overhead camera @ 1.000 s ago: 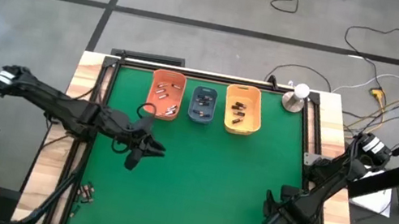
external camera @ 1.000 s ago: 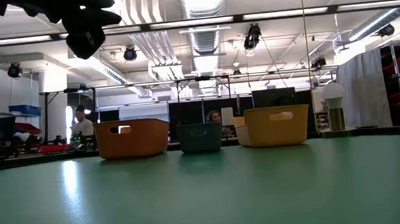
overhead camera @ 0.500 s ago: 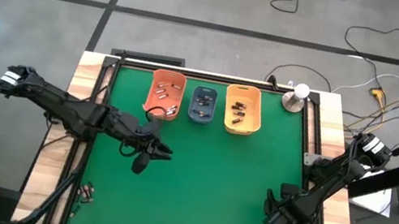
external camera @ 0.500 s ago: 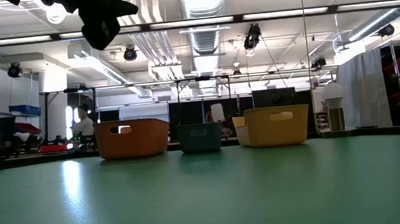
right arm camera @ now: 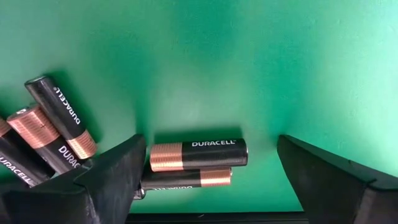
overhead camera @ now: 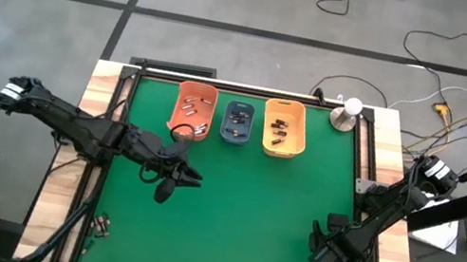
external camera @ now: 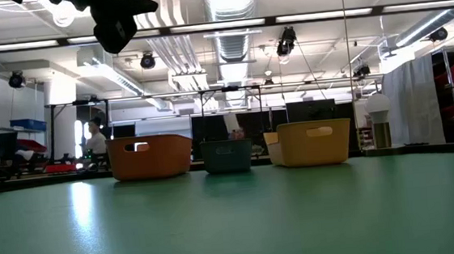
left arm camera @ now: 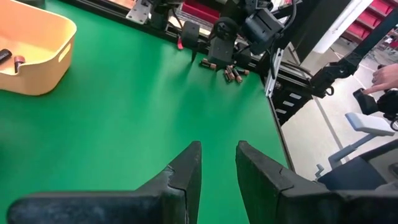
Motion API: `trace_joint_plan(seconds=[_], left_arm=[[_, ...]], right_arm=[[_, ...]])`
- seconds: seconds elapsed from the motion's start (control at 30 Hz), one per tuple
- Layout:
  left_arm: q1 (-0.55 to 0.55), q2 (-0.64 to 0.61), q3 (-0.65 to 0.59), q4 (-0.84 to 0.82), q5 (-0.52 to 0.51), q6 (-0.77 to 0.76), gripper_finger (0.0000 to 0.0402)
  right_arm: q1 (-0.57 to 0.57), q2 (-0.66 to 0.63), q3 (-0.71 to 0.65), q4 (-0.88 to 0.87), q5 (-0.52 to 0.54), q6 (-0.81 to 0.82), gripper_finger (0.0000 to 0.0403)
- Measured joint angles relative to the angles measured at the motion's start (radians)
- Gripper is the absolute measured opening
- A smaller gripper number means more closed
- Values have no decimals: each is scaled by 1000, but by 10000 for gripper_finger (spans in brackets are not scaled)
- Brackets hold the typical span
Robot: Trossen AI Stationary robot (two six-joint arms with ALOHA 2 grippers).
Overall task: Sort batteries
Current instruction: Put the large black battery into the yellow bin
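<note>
On the green table (overhead camera: pixel 248 211), right gripper (right arm camera: pixel 208 165) gapes over batteries (right arm camera: pixel 198 154); left gripper (left arm camera: pixel 217 171) seemingly slightly parted, empty.

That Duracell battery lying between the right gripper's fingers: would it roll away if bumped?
Probably. The battery is a smooth cylinder lying on its side on the flat green mat, so a sideways nudge would likely roll it. It looks rigid, and another battery lying against it may block rolling that way.

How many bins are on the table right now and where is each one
3, in a row at the far edge of the green mat: the orange bin nearest the left arm's side, the blue-grey bin in the middle, the yellow-orange bin toward the right arm's side. Each holds batteries.
</note>
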Motion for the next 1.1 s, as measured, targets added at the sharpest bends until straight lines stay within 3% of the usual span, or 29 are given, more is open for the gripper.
trace_joint_plan(seconds=[0.43,1.1], left_arm=[[0,0,0,1,0,8,80],[0,-8,0,1,0,8,80]], right_arm=[[29,0,-1,0,-12,33,264],[44,3,10,5,-16,43,237]])
